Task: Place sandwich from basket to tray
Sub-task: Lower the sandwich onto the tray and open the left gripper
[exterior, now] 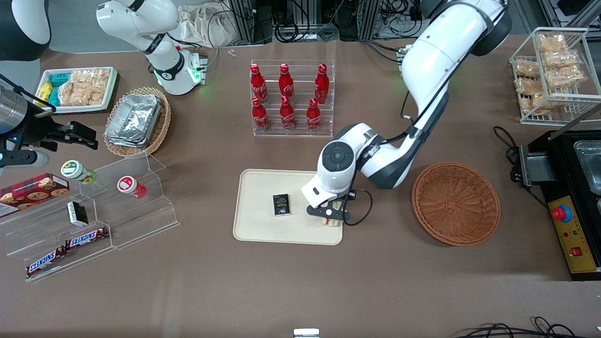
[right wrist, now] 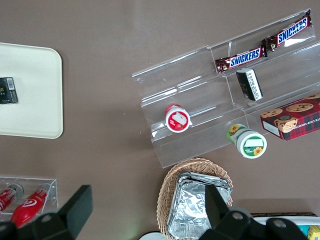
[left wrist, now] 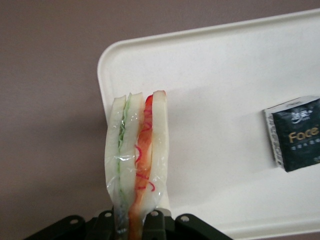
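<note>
The wrist view shows the pincer [left wrist: 132, 222] clenched on the sandwich [left wrist: 136, 160], mostly hidden from the front, over the tray [exterior: 263, 232] corner nearest the basket [exterior: 455, 203]. Bare tray lies between the sandwich and the dark packet [exterior: 281, 205].

Soft, even overhead light fills the front view, and shadows on the brown table [exterior: 300, 291] are faint. The foil containers [exterior: 134, 117] and the acrylic steps [exterior: 141, 206] catch white glints. The gripper [exterior: 330, 218], low over the tray [exterior: 253, 230] at its working-arm end, grips the sandwich [left wrist: 137, 160]. In the left wrist view its wrap shines, and the tray looks washed out and slightly soft.
</note>
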Tool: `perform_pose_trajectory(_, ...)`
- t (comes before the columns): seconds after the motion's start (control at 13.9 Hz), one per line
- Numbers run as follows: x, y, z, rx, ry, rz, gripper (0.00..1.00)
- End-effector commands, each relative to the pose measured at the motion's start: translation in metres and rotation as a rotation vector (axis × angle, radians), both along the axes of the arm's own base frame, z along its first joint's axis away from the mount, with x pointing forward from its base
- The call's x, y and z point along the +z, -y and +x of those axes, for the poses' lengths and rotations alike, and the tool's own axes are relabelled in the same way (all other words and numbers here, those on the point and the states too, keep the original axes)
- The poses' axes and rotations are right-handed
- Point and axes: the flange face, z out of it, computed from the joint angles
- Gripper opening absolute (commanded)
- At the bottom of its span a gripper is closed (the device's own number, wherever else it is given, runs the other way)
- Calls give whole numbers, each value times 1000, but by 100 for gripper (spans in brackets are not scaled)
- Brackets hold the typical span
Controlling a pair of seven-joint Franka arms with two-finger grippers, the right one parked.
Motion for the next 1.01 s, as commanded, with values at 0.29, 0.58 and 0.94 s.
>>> perform_pose_trajectory(0.29,-28,9,3,-12,2,-7,76)
perform_pose_trajectory(0.58,-24,11,1,26,5,-7,100)
perform_pose_trajectory(0.94,23,-5,3,36,-16,61,100)
